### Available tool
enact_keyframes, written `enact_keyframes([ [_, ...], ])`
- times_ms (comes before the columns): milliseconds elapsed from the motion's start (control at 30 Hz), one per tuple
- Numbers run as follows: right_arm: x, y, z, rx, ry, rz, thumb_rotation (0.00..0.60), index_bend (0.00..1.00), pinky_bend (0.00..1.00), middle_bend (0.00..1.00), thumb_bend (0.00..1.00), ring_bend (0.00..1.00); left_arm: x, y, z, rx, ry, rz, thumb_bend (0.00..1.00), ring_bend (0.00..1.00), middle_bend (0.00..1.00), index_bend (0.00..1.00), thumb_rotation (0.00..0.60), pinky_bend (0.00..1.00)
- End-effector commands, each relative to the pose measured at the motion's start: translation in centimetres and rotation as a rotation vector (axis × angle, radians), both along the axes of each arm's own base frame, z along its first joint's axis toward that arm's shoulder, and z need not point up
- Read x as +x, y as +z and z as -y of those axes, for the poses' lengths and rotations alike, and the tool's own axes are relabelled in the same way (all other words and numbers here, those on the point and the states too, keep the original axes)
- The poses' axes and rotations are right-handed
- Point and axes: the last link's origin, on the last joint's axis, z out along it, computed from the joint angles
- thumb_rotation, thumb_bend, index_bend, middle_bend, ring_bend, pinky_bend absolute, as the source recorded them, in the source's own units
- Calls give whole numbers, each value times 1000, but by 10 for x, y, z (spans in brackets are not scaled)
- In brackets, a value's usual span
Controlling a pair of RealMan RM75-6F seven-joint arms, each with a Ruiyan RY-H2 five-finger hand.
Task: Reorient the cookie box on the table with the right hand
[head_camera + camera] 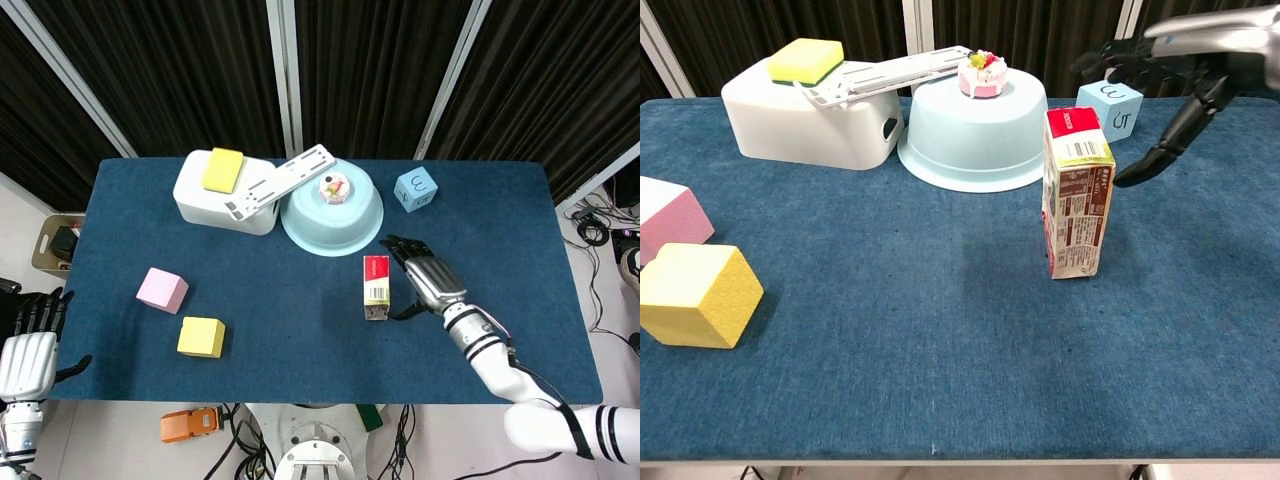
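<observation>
The box (1076, 195) stands upright on the table (940, 350), just in front of the upturned bowl (975, 135). The chest view shows its printed side panel and a gap between it and the right hand (1180, 75); the head view shows mostly its red-and-yellow top (376, 285). The right hand (428, 278) hovers beside the box's top, fingers spread apart, holding nothing. Only the head view shows the left hand (28, 355), off the table's edge, fingers apart.
</observation>
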Motion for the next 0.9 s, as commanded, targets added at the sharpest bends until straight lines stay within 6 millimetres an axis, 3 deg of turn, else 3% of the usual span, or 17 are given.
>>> enact_keyframes([
  [33,36,-17,0,43,18,-93,600,0,0,0,0,0,-2,0,1,-1,6,0,132,0,0,0,600,0],
  [333,55,-33,6,34,13,-214,600,7,0,21,17,0,-5,2,2,0,16,-2,132,0,0,0,600,0],
  [467,57,-39,10,15,11,-261,600,139,18,89,108,38,-5,2,2,-2,19,-3,132,0,0,0,600,0],
  [533,57,-41,12,5,6,-280,600,207,79,155,171,108,-5,2,2,-2,20,-3,132,0,0,0,600,0],
  [667,55,-43,15,-13,-7,-306,600,314,197,232,205,196,-7,3,3,-3,28,-5,132,0,0,0,600,0],
  [800,53,-40,19,-35,-10,-263,600,432,383,314,312,314,-7,3,4,-1,31,-5,132,0,0,0,600,0],
  [900,51,-31,18,-38,-11,-178,600,466,425,341,328,350,-7,4,4,-1,32,-8,132,0,0,0,600,0],
])
